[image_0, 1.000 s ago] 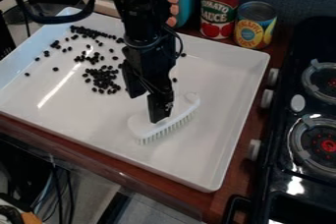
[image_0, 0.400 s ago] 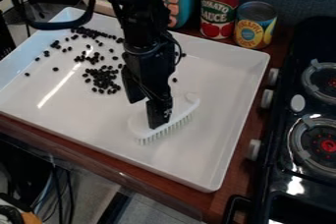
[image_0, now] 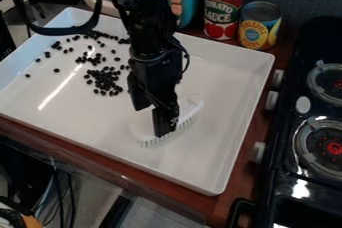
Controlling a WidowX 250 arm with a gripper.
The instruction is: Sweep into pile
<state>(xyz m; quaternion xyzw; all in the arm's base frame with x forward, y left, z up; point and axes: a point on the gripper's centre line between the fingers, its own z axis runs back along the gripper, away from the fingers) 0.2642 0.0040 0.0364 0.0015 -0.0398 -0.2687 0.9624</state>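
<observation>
camera view: the hand has dipped at the unmoved brush, grip impossible to tell; beans still need sweeping.

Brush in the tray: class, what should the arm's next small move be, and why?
I would probably secure the pincer's hold on the white brush before any sweep. The pincer is already at the brush's back, while the black pellets lie scattered apart from the bristles, so a steady grip likely comes first.
</observation>
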